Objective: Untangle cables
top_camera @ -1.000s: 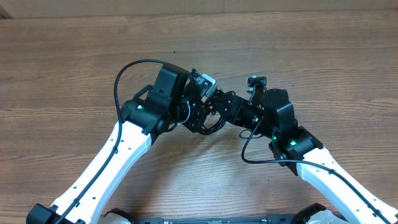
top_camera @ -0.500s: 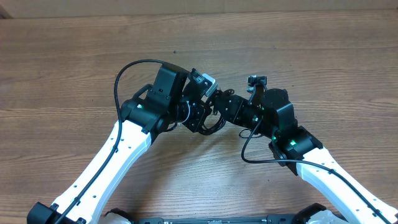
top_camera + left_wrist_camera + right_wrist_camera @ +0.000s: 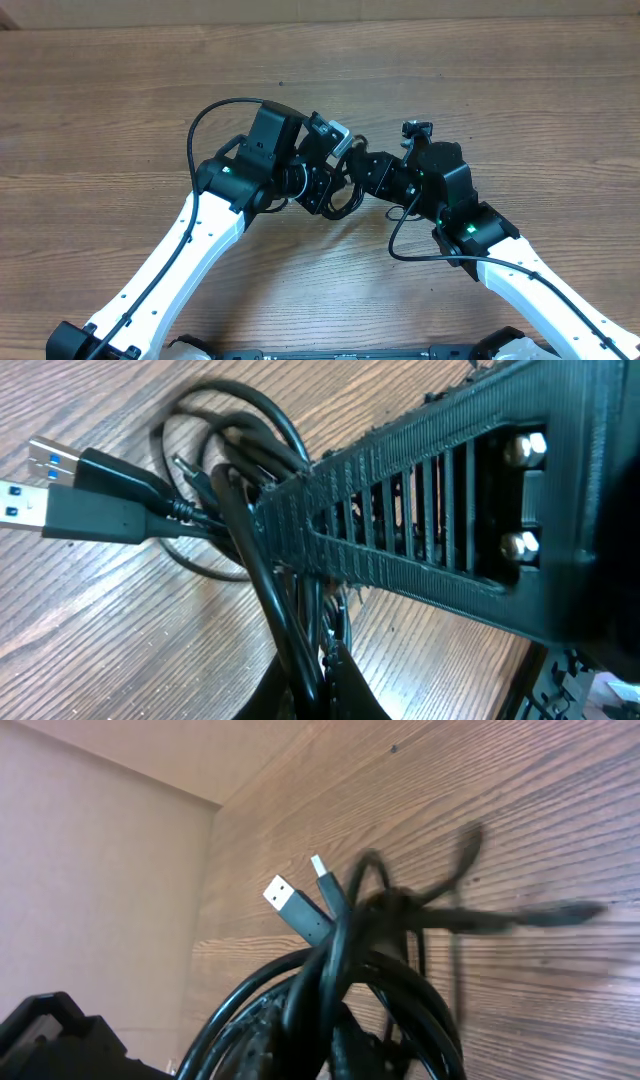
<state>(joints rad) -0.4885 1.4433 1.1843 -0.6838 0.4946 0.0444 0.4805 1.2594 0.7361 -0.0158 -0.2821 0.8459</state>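
Note:
The cables are a knotted bundle of thin black cords held between my two grippers at the middle of the table. In the left wrist view the bundle loops above the wood, with two silver-tipped USB plugs at the left. My left gripper is shut on several strands. The left gripper's ribbed black finger crosses the bundle. In the right wrist view the bundle hangs with two plugs pointing up, and my right gripper is shut on its strands. From overhead, the left gripper and right gripper nearly touch.
The wooden table lies all around the arms. A thick black cord arcs off the left arm and another loops off the right arm. A pale wall shows beyond the table's far edge.
Both grippers have shifted slightly with the bundle still held. A loop of the bundle shows a little more below the grippers.

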